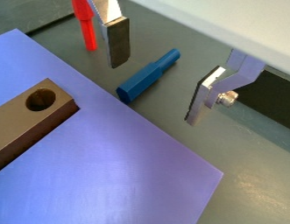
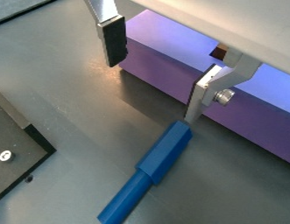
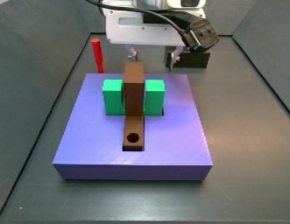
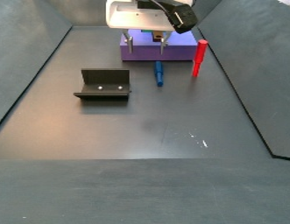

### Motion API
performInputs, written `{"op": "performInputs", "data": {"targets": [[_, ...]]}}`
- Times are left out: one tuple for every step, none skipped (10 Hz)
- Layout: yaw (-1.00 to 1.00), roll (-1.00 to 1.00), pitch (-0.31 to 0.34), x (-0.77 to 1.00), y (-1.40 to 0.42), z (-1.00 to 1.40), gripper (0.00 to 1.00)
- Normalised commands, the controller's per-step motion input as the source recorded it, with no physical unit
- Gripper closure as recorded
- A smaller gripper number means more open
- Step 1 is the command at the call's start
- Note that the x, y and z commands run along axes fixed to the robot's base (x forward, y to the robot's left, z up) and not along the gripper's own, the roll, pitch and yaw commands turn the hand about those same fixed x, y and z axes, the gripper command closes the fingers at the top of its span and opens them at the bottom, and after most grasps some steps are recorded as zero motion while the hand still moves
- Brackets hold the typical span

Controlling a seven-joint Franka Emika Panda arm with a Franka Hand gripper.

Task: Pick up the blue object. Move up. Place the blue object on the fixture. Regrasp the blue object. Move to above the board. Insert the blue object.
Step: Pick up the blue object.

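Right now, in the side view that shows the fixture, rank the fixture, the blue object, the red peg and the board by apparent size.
1. The fixture, nearest the camera.
2. The board, farther off and partly hidden behind the gripper, so unsure against the fixture.
3. The red peg looks bigger than the blue object.

A deep-blue cylindrical peg (image 2: 147,175) lies on the dark grey floor at lower centre of a wrist view. Beside it, the periwinkle-purple slab (image 3: 171,136) carries bright green blocks (image 3: 114,96) and a brown bar (image 3: 134,105). The gripper (image 1: 159,74), at upper centre, has silver fingers with dark pads. A red peg (image 4: 200,58) stands upper right; the L-shaped fixture (image 4: 102,85) is olive-black.
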Motion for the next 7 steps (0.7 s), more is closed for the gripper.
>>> {"op": "performInputs", "data": {"targets": [[0.00, 0.27, -0.371, -0.16, 0.00, 0.00, 0.00], [0.00, 0.20, -0.411, -0.03, 0.00, -0.24, 0.00], [0.00, 0.27, -0.389, -0.13, 0.00, -0.13, 0.00], [0.00, 0.28, -0.324, -0.14, 0.05, -0.17, 0.00], [0.00, 0.26, -0.331, -0.18, 0.03, -0.35, 0.00], [0.00, 0.23, -0.347, -0.22, 0.07, -0.37, 0.00], [0.00, 0.17, -0.357, -0.26, 0.12, -0.31, 0.00]]}}
